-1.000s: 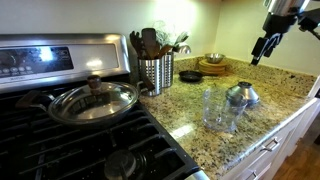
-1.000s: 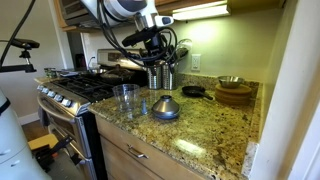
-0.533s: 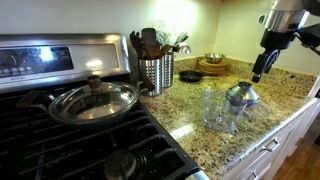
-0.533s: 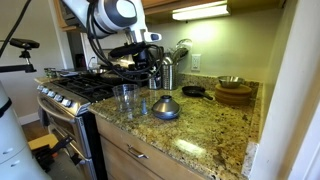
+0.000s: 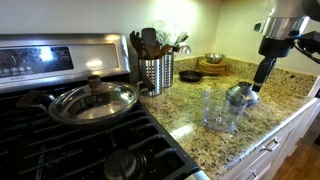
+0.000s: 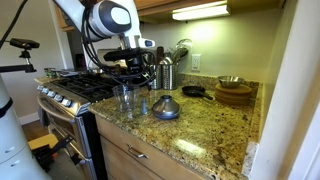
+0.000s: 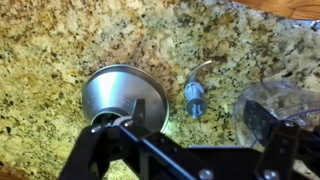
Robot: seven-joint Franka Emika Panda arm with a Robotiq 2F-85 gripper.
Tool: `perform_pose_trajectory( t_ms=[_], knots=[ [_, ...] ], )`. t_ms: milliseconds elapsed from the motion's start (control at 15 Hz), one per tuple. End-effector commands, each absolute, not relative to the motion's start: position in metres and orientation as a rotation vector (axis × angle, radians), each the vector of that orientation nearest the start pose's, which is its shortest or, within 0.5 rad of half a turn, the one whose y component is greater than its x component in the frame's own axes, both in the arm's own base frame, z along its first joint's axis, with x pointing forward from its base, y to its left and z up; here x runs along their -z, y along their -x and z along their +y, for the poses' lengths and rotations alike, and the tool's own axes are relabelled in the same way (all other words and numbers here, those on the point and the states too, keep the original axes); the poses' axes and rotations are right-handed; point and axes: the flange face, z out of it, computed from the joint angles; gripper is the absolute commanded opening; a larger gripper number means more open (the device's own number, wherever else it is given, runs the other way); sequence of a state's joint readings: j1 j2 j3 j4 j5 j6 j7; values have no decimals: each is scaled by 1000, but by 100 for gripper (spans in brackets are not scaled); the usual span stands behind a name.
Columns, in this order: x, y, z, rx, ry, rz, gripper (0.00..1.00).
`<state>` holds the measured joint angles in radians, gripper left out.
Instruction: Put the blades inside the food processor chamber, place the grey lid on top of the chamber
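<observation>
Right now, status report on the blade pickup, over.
Gripper open, empty, above the counter. Blades lying on the granite between grey lid and chamber. Nothing covering the blades.

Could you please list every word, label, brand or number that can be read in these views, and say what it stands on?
No text can be read in any view.
Stove control panel: any markings are too small and blurred to read.
Grey lid, blades: no markings readable.
</observation>
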<state>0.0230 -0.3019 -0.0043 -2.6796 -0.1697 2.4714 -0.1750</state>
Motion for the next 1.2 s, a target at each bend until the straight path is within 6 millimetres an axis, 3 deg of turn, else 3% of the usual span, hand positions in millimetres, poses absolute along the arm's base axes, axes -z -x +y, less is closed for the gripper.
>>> perform_pose_trajectory(
  t_ms=[0, 600, 667, 733, 933, 1133],
  knots=[
    [-339, -409, 8, 139, 3217, -515, 100],
    [-317, -430, 14, 125, 3196, -537, 99],
    [-314, -433, 15, 121, 3195, -538, 80],
    [-310, -435, 15, 111, 3194, -537, 75],
    [-300, -442, 15, 74, 3187, -537, 67],
    [-292, -447, 15, 57, 3174, -536, 53]
  ],
)
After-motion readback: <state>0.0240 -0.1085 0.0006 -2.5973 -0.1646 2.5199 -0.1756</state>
